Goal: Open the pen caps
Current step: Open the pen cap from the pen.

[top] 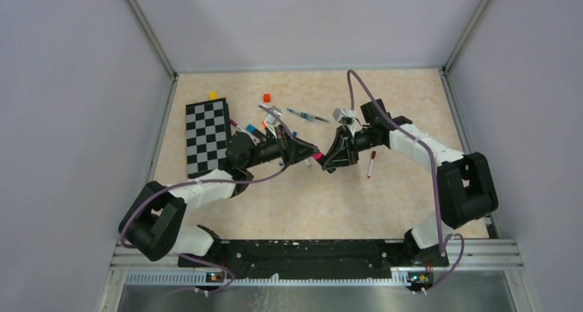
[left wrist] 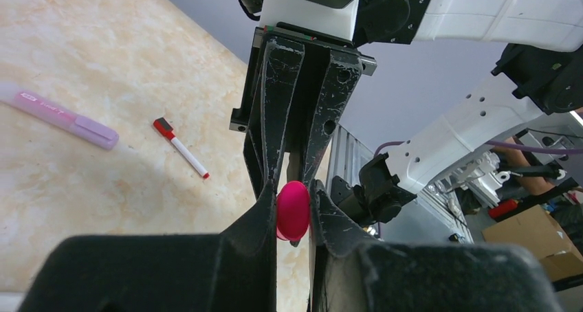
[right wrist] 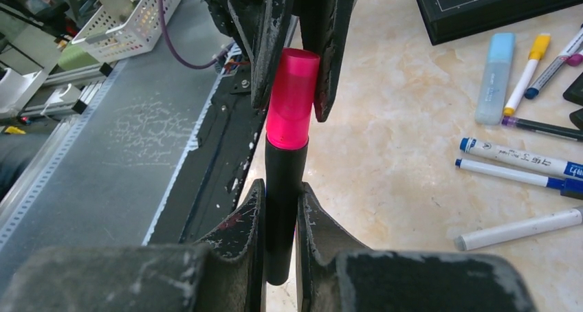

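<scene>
A black-barrelled pen (right wrist: 285,188) with a bright pink cap (right wrist: 292,99) hangs above the table between my two grippers. My right gripper (right wrist: 280,195) is shut on the black barrel. My left gripper (left wrist: 293,202) is shut on the pink cap (left wrist: 293,210), seen end-on between its fingers. In the top view the two grippers meet tip to tip at the table's middle, left gripper (top: 311,152) and right gripper (top: 330,159), with a sliver of pink cap (top: 318,158) showing between them. The cap sits on the barrel.
A checkerboard (top: 207,136) lies at the back left. Several pens (right wrist: 512,157) lie scattered beside it. A red-capped pen (top: 371,164) lies right of the grippers, a pale purple pen (left wrist: 65,116) nearby. An orange cube (top: 267,97) and yellow cube (top: 212,95) sit at the back.
</scene>
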### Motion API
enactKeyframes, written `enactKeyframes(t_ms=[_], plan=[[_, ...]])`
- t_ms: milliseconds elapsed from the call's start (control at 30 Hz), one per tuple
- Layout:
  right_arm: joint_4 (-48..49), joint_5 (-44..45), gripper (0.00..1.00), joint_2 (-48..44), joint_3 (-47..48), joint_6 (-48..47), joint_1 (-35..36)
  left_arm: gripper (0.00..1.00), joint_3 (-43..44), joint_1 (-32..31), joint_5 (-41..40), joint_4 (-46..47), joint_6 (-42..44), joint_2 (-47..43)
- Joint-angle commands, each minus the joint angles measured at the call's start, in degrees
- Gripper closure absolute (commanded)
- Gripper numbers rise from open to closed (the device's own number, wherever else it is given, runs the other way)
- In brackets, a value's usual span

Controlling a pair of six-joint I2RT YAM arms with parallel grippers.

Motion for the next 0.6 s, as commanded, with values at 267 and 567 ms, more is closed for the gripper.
enactKeyframes(t_ms=[267,567], plan=[[-8.5,4.4,1.00,4.1,-3.8,-1.1,0.6,1.00,6.2,12.2,-31.1,11.1,5.3,-15.5],[-7.0,16.9,1.00,1.0,-1.1,1.2,-2.9,1.00,5.7,12.4,-14.1,-12.7,7.3,-21.8]])
